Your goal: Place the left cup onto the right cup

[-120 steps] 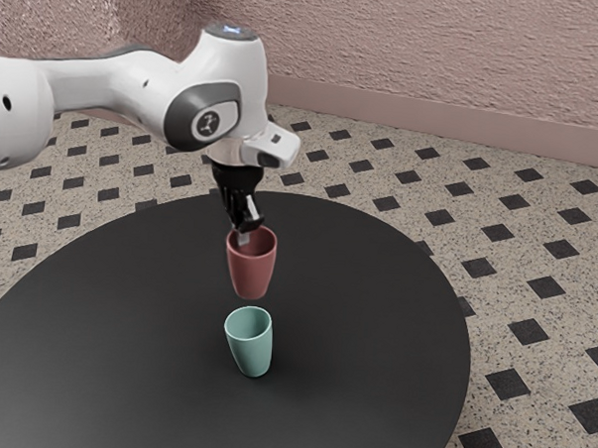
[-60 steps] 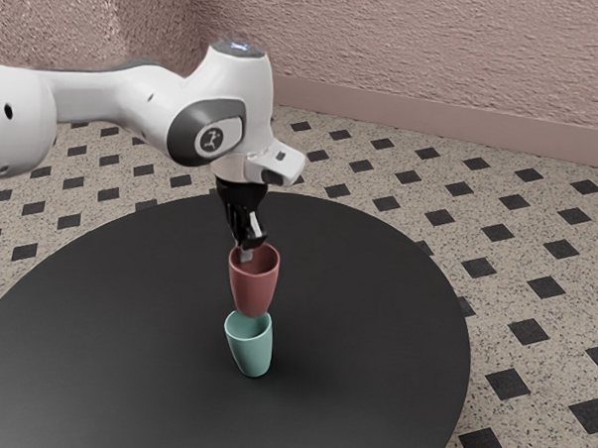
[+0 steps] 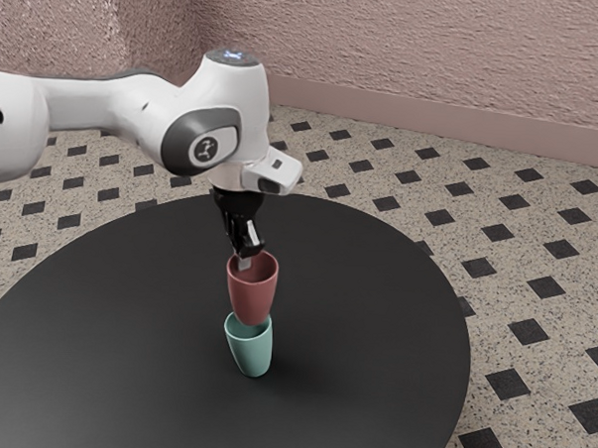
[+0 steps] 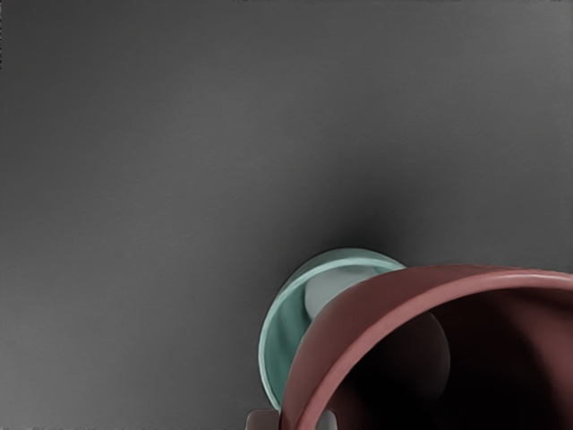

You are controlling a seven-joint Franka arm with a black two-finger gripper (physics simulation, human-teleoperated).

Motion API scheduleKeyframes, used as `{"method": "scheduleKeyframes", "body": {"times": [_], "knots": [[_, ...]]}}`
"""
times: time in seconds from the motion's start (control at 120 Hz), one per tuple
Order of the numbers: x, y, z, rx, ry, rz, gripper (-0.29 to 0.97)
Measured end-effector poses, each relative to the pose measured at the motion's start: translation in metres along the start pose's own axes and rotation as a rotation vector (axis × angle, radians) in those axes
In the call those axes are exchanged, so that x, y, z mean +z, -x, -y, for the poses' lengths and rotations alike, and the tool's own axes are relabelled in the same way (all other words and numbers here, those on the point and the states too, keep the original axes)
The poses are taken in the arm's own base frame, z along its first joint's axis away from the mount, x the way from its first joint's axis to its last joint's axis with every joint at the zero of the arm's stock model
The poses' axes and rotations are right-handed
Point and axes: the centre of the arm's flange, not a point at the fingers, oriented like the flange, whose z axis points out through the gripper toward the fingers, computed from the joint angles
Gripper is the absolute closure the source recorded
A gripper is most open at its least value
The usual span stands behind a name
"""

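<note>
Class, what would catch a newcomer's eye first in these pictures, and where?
The white arm reaches in from the exterior view's left, its gripper pinching the rim of a red cup. That cup is upright with its base at the mouth of a teal cup, near the middle of a round black table.

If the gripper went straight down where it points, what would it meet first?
Likely the teal cup: the red cup that the gripper holds has its base at the teal cup's mouth, directly below.
</note>
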Motion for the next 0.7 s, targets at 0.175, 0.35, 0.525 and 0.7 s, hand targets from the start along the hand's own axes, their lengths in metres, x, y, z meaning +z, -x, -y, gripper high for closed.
{"method": "scheduleKeyframes", "body": {"times": [0.175, 0.35, 0.525, 0.7], "knots": [[0.001, -0.001, 0.000, -0.001, -0.002, -0.005, 0.79], [0.004, -0.001, 0.001, -0.004, -0.001, -0.004, 0.79], [0.010, 0.002, 0.004, -0.011, 0.002, 0.004, 0.79], [0.015, 0.004, 0.004, -0.014, 0.003, 0.006, 0.79]]}}
